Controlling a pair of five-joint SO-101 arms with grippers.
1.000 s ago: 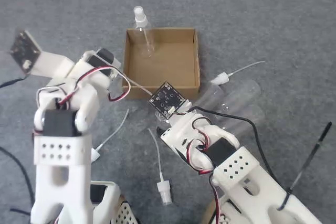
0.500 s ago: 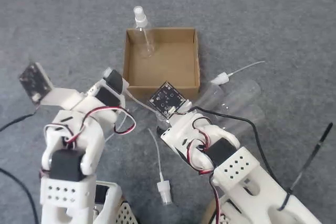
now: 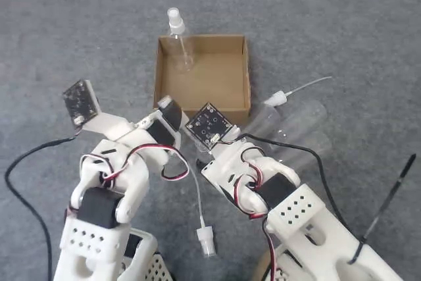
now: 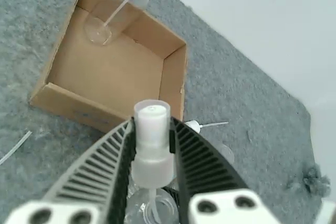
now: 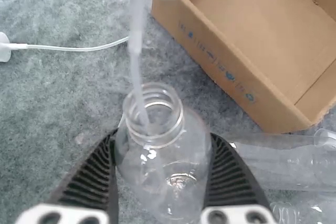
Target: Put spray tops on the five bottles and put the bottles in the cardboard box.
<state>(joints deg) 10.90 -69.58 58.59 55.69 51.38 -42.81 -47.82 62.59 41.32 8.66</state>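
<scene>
Gripping a spray top (image 4: 152, 140) by its collar, the left jaws are closed on it from both sides. The left arm (image 3: 118, 176) stands at the near left of the bench (image 3: 342, 44), bent forward with its wrist angled in toward the middle. The top is light, stiff plastic, but its dip tube (image 5: 135, 51) is thin and bendy. I judge the collar the right place to hold, leaving the tube free to slide down.

The tube's end is inside the open neck of a clear bottle (image 5: 160, 140), which stands upright close to the near wall of the cardboard box (image 3: 158, 77). The right jaws are closed around that bottle's shoulder, one side each, and the right arm (image 3: 263, 185) is stretched in low from the near right. The bottle looks empty, so it is likely light, smooth and slippery, with thin walls that might give under a hard squeeze. A hold just below the neck should steady it best against the push of the top.

One bottle with its top on (image 3: 179, 47) stands in the far left corner of the box. A loose spray top (image 3: 206, 236) lies on the bench near the arms. A second loose spray top (image 3: 279, 99) lies just right of the box, and beside it uncapped bottles (image 3: 296, 120) lie on their sides.
</scene>
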